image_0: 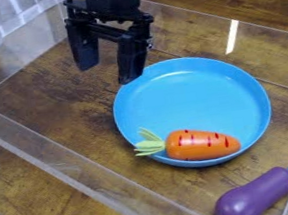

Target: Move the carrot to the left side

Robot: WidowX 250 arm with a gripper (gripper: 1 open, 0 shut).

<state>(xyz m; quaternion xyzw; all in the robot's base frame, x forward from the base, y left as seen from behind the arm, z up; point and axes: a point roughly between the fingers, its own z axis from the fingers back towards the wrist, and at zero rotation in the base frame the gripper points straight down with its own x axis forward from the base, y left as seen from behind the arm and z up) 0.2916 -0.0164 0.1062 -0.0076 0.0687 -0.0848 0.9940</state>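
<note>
End effector (109, 66) released, empty, top cropped at 12 o'clock. Carrot (200, 144) on blue plate (224, 83), 6 o'clock rim. Eggplant (257, 194) partly cut off at 5 o'clock.

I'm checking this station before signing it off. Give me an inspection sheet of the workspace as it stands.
Surface: dark wooden table inside clear plastic walls.
Job's things: carrot lies on the blue plate, near its front rim, leaves pointing left.
Clutter: purple eggplant on the table at front right, off the plate.
Hand: hand open, empty, pointing down, above the table beside the plate's back-left rim.
Cables: part of a black cable loop beside the arm at the top edge.
Surroundings: light tiled wall at upper left; blue object at the bottom-left corner, unclear.
</note>
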